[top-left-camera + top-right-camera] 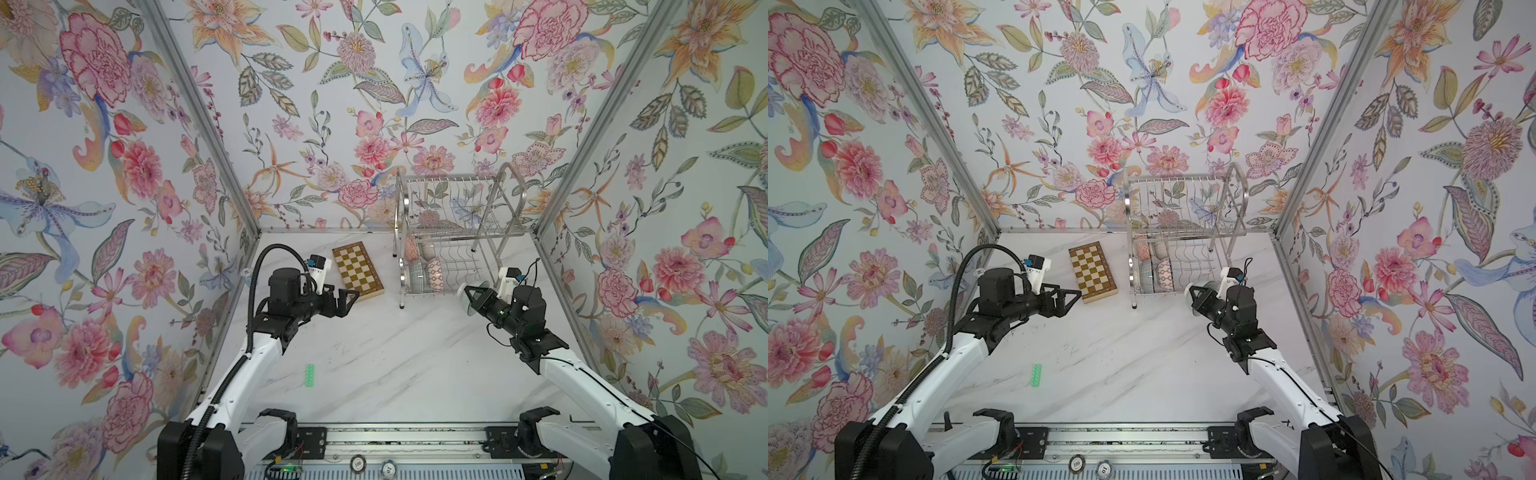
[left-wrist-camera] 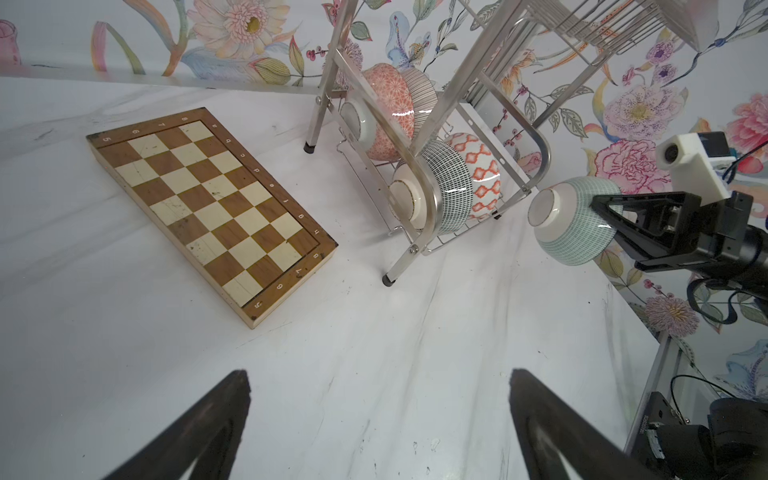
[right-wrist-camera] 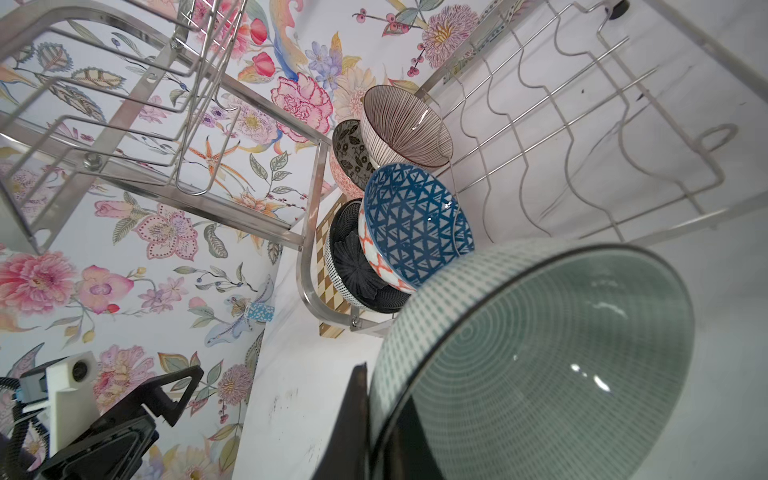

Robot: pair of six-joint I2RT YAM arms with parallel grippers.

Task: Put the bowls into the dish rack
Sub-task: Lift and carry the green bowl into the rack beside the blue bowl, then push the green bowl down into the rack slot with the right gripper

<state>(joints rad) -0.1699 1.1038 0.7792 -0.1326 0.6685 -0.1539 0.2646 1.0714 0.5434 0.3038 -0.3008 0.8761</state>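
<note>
While your right gripper (image 1: pixel 468 292) pinches mint bowl (image 2: pixel 577 224) by rim, clear of worktop (image 1: pixel 395 353), just beside dish rack (image 1: pixel 469 237) near corner, left gripper (image 1: pixel 350 296) hangs wide open, empty. Four bowls (image 3: pixel 415 224) already stand in lower tier; mint one left to slot. Chessboard (image 1: pixel 357 270) edge reads 5–8; chips (image 1: pixel 357 462) read 100, 10.

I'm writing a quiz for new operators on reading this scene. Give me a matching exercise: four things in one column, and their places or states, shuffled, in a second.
Things
1. mint green bowl
2. blue triangle bowl
3. chessboard
4. left gripper

Places or states
A. lying flat on the table
B. open, holding nothing
C. gripped at the rim by the right gripper, outside the dish rack
D. standing on edge in the dish rack's lower tier

Pairs: 1-C, 2-D, 3-A, 4-B
</note>
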